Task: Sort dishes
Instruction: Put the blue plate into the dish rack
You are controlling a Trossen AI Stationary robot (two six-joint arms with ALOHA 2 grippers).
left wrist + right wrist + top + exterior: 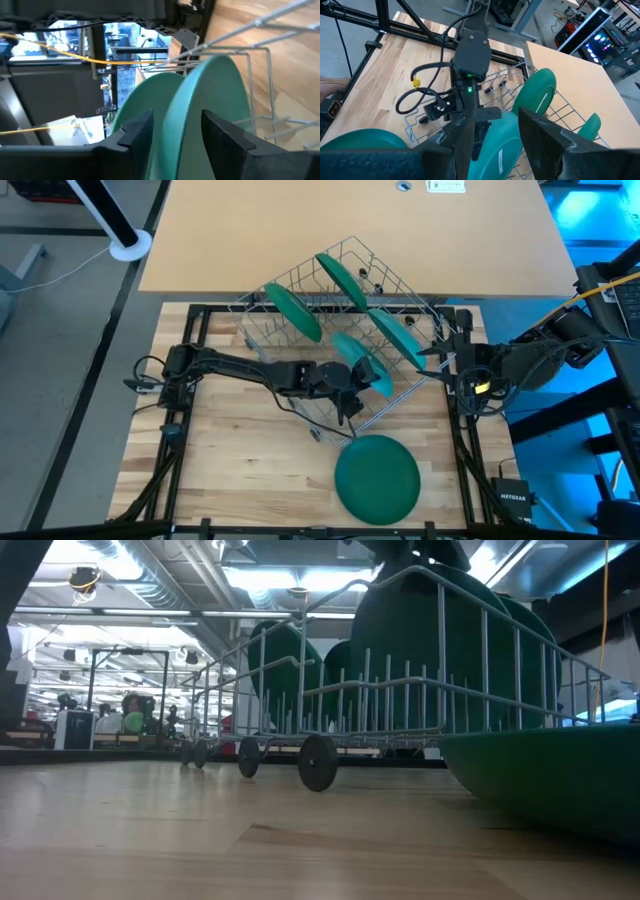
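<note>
Green plate (200,120) stands between left gripper's (172,132) spread fingers — racked.

one camera hangs above and looks straight down on my whole table (250,470), with the wire rack (340,330) near the middle, while another sits at tabletop height and looks level across the boards through that same rack (400,690) into the room behind. my left wrist camera peers past my own fingers (225,145) from very close at a plate (210,110) standing in the rack. my right wrist camera looks from farther back, down over my left arm (470,65) and the rack too.
</note>
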